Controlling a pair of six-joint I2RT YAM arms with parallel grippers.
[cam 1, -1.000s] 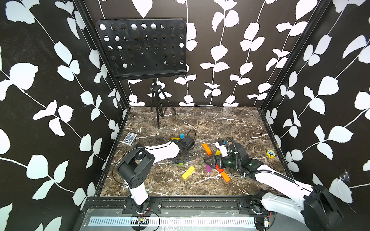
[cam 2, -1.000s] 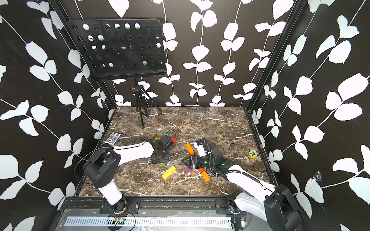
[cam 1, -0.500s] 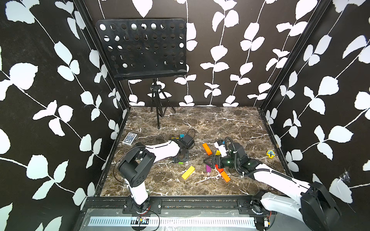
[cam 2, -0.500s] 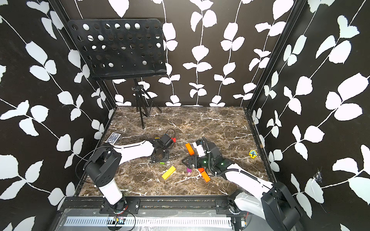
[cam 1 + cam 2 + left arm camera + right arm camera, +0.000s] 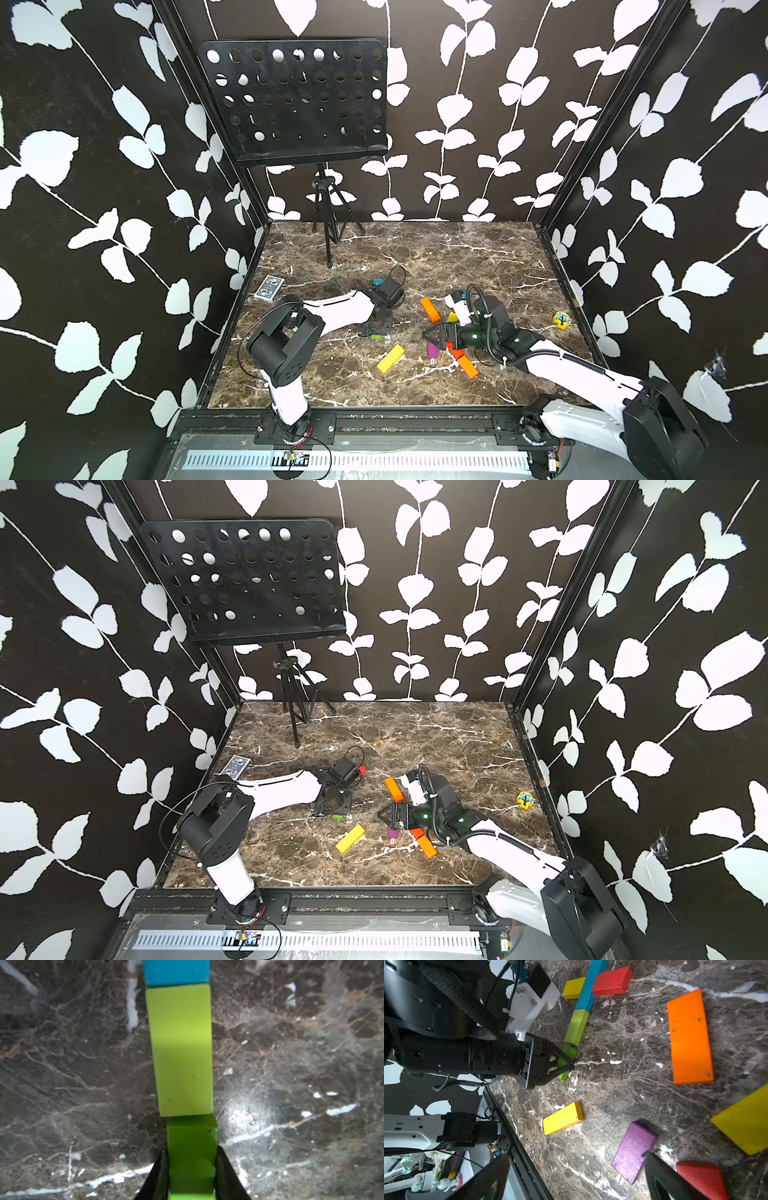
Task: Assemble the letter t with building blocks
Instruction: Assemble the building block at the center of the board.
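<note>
Lime-green block [image 5: 191, 1132] on marble counter [image 5: 83, 1064], butting a yellow-green block [image 5: 180, 1049].
Left gripper [image 5: 192, 1150] is clamping it; right gripper [image 5: 577, 1155] is hanging, jaws apart.

Cyan block [image 5: 176, 972] cut by picture edge; dark green block [image 5: 192, 1147] also cut.

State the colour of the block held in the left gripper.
Green block, darker than the neighbouring lime block; clearest in the left wrist view.

Top views are sharp and evenly lit; the left wrist view is soft, with glare on the glossy worktop [image 5: 239, 1118].
</note>
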